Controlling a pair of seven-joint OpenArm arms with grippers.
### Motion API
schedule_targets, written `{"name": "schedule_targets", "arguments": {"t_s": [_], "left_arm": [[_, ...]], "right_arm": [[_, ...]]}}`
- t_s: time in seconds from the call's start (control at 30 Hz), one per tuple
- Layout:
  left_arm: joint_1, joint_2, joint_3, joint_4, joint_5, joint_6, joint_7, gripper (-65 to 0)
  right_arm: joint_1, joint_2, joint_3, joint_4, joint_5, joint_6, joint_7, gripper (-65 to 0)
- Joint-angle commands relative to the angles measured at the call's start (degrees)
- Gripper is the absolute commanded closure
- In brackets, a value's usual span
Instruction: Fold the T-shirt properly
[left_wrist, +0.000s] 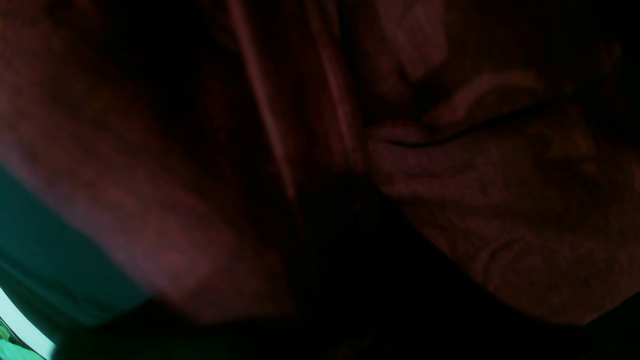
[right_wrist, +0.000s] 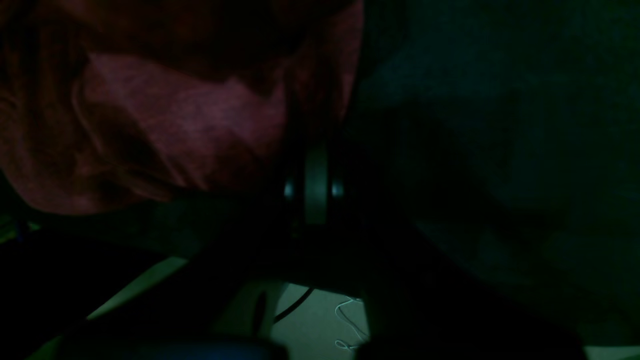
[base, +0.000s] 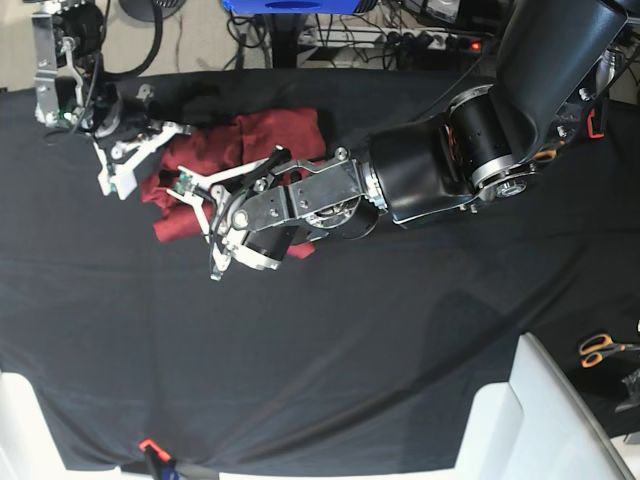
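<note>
The T-shirt (base: 215, 160) lies bunched in a red heap on the black cloth (base: 350, 350) over the counter, toward its far side, rather than spread flat; so the fold looks barely begun, and the bunching suggests both arms are gathering fabric to rearrange it. The left gripper (base: 185, 185) reaches across onto the heap, its jaws nearly closed, with red folds filling its wrist view, probably pinching a layer; the right gripper (base: 125, 165) sits at the heap's edge, jaws closed, though whether cloth is caught there I cannot tell.
</note>
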Motion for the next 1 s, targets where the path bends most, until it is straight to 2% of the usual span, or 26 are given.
{"name": "schedule_targets", "arguments": {"t_s": [0.0,0.37,0.6,0.97], "left_arm": [[-1.4,0.8,-0.2,0.8,0.0,0.3,-0.4,0.0],[-1.9,0.8,-0.3,0.4,0.0,0.3,-0.4,0.0],[-2.0,0.8,-0.7,-1.5,0.0,0.3,-0.3,-21.9],[-4.0,1.0,-0.9,-4.2,-0.6,0.3,-0.3,-48.7]], "right_arm": [[0.3,0.4,0.1,1.2,0.9,0.3,0.6,-0.2],[0.6,0.6,0.4,1.2,0.9,0.3,0.6,-0.2],[0.6,0.8,0.4,1.0,0.9,0.3,0.6,-0.2],[0.6,0.8,0.3,0.8,0.9,0.3,0.6,-0.2]]}}
